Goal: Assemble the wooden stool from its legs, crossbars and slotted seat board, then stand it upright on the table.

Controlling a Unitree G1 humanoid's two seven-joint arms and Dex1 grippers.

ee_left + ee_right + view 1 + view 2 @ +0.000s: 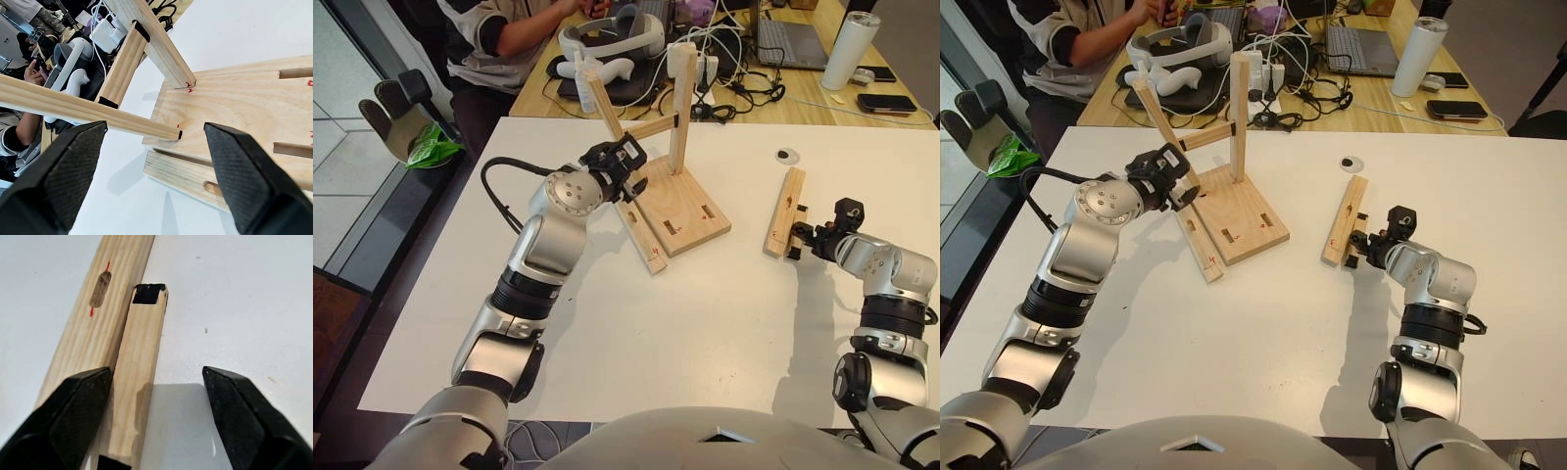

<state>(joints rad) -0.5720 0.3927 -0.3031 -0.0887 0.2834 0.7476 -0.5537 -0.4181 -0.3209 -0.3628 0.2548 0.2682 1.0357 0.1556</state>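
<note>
Stool, part-built. Head view: the slotted seat board (pixel 685 201) lies flat on the white counter (pixel 607 333) with two legs set into it, an upright leg (pixel 682 98) and a tilted leg (pixel 605 103), joined by a crossbar (pixel 651 126). A third leg (pixel 644 245) lies against the board's edge, and a fourth leg (pixel 785 211) lies well apart to the right.

Left wrist view: the left end effector (pixel 154 129) is open, its ribbed black fingers (pixel 68 176) on either side of the tilted leg's lower end, not closed on it. Because that leg leans, closing here would likely lever it out of its slot.

Right wrist view: the right end effector (pixel 156 374) is open around a short loose crossbar (pixel 139 362) that touches the fourth leg. A skewed pinch could catch both pieces — or skid them over the smooth counter.

All parts are pale, straight-grained wood; the crossbars have black-tipped ends, and the board and legs have red-marked slots.
</note>
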